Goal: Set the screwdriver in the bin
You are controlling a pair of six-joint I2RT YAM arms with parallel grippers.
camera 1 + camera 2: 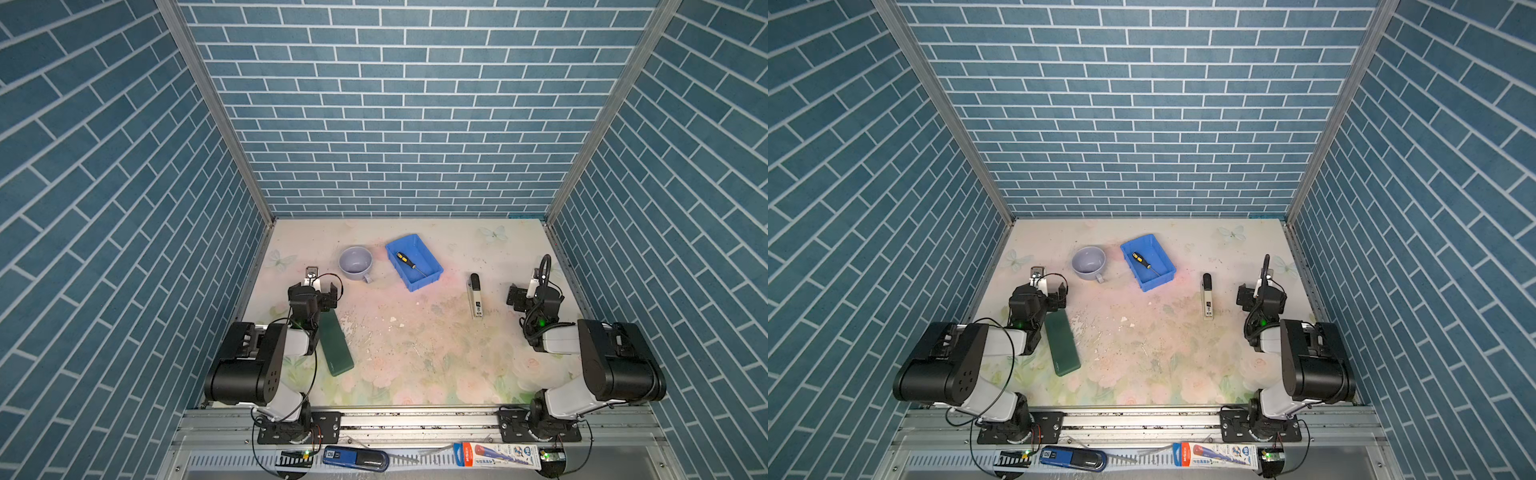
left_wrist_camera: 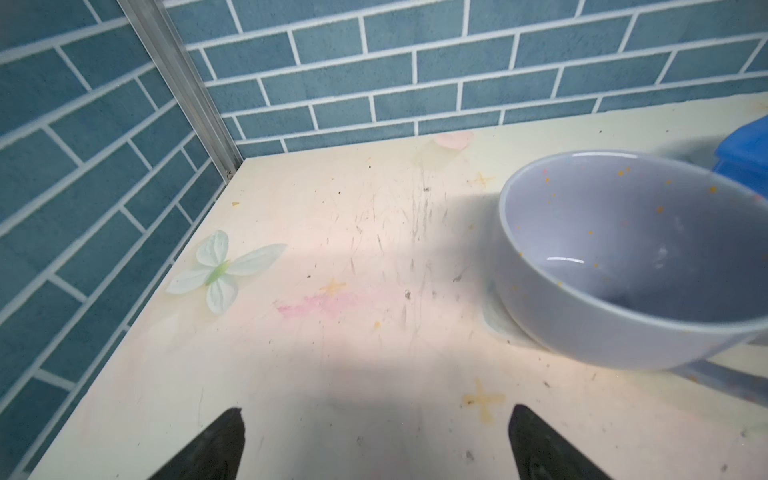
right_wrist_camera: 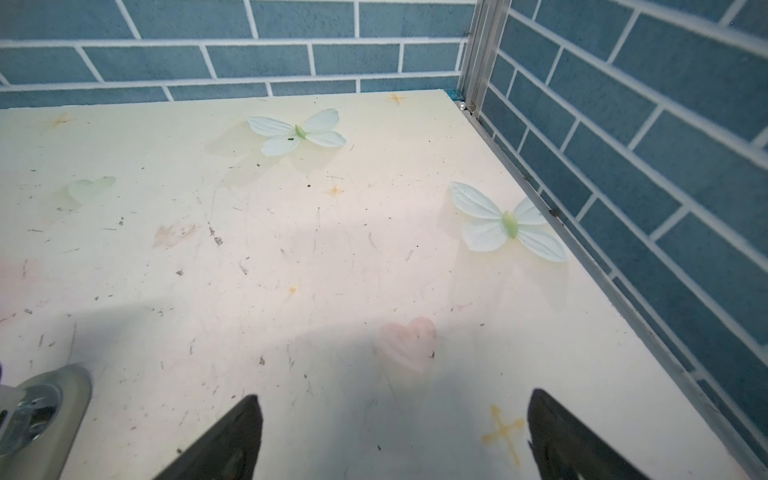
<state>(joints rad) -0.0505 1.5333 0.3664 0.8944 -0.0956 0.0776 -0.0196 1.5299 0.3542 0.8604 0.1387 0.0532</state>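
The screwdriver (image 1: 405, 260) (image 1: 1141, 260), with its yellow-and-black handle and thin shaft, lies slantwise inside the bright blue bin (image 1: 417, 286) (image 1: 1150, 286) at the back middle of the table. My left gripper (image 1: 321, 289) (image 1: 1051, 291) (image 2: 376, 415) hovers low at the left, open and empty, well short of the bin; a corner of the bin (image 2: 748, 153) shows behind the cup. At the right side, my right gripper (image 1: 524, 293) (image 1: 1255, 293) (image 3: 395, 401) is open with only bare table between its fingers. The right wrist view shows neither screwdriver nor bin.
A grey-lilac cup (image 1: 355, 262) (image 2: 623, 257) stands left of the bin, close to my left gripper. A black-and-grey stick (image 1: 475, 296) lies right of centre. A dark green flat case (image 1: 336, 345) lies by the left arm. A packaged tool (image 1: 494, 455) rests on the front rail.
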